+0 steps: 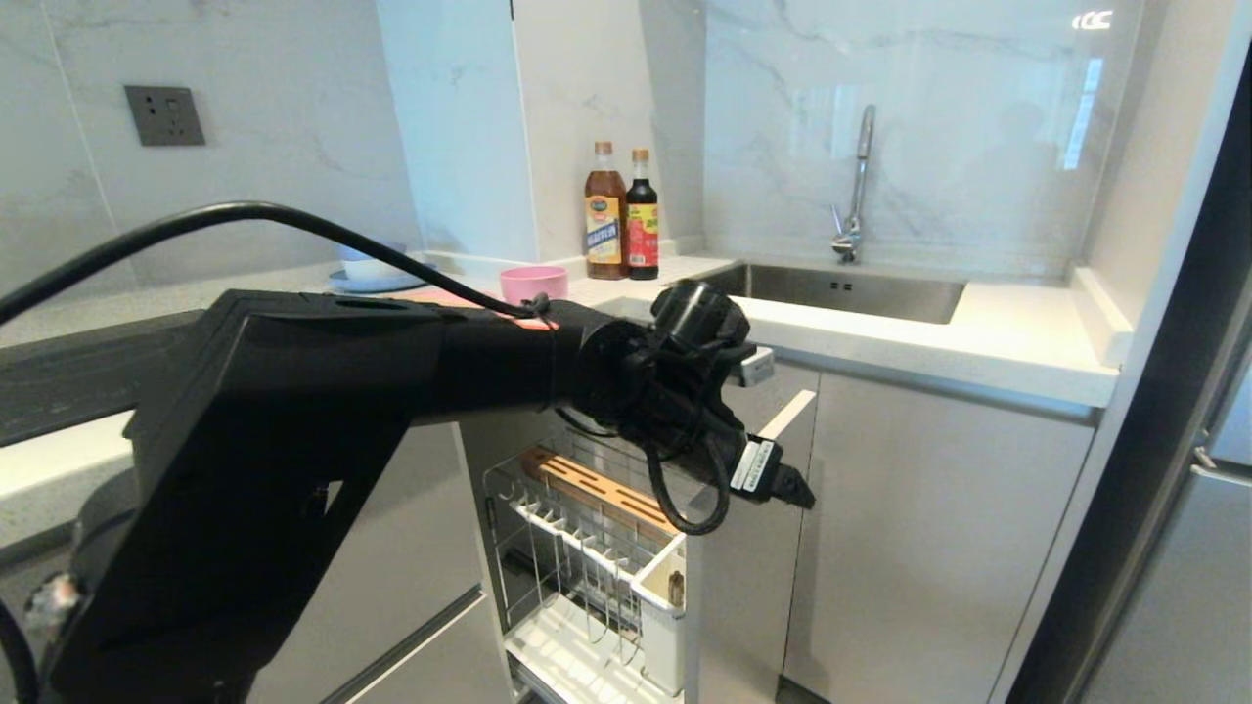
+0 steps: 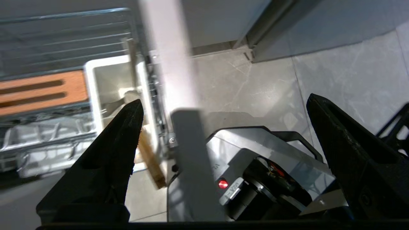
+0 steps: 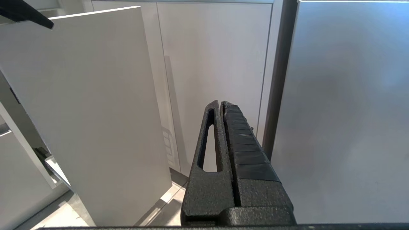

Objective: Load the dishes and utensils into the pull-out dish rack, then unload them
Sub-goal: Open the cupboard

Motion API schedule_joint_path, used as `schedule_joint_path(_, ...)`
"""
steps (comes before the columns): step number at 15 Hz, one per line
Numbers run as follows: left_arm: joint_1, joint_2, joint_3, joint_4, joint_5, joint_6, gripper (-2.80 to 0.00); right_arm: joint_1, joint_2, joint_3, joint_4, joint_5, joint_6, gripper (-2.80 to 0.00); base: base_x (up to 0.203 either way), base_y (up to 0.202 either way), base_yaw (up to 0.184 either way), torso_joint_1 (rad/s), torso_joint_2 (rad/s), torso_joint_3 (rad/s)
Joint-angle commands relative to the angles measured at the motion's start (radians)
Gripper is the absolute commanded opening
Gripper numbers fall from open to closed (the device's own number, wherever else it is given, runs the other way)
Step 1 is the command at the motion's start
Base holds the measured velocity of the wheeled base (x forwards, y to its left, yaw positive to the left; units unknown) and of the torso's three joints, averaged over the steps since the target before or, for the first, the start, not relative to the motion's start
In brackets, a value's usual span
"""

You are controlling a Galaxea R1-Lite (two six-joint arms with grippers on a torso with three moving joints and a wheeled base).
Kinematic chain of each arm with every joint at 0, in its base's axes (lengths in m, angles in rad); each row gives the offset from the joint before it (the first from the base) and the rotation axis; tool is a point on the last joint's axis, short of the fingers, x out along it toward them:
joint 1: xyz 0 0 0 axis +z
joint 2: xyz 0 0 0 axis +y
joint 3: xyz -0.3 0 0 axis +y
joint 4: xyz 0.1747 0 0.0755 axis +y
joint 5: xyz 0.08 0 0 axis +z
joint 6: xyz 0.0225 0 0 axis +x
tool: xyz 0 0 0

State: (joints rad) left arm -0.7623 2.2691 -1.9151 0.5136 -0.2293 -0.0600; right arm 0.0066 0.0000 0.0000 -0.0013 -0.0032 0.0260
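Below the counter in the head view, the pull-out dish rack (image 1: 587, 548) stands drawn out, left gripper (image 1: 797, 489) hanging above its front panel; pink bowl (image 1: 533, 284) sits on the counter w/ blue plate (image 1: 430, 295) beside it. Left wrist view: fingers (image 2: 118, 150) spread wide, nothing between; utensil box (image 2: 118, 92) holds what are prob. chopsticks (image 2: 150, 153). Right wrist view: right gripper (image 3: 222, 108) pressed together, empty, facing cabinet doors (image 3: 211, 64).

A home kitchen: sink (image 1: 841, 293), faucet (image 1: 858, 186), marble backsplash (image 1: 929, 127), grey cabinets (image 1: 929, 548).
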Motion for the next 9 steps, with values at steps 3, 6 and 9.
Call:
schedule_joint_path(3, 0.04, -0.043, 0.019, 0.006, 0.048, 0.001, 0.0, 0.0, 0.0, 0.001, 0.0, 0.0, 0.0, -2.8, 0.0, 0.0, 0.0, 0.0, 0.0, 0.0)
schedule_joint_path(6, 0.062, -0.103, 0.054, 0.006, 0.073, 0.001, 0.0, 0.0, 0.0, 0.002, 0.0, 0.0, 0.0, -2.8, 0.0, 0.0, 0.0, 0.0, 0.0, 0.0)
schedule_joint_path(9, 0.073, -0.218, 0.11, 0.005, 0.076, 0.007, -2.8, 0.0, 0.0, 0.001, 0.0, 0.0, 0.0, -2.8, 0.0, 0.0, 0.0, 0.0, 0.0, 0.0)
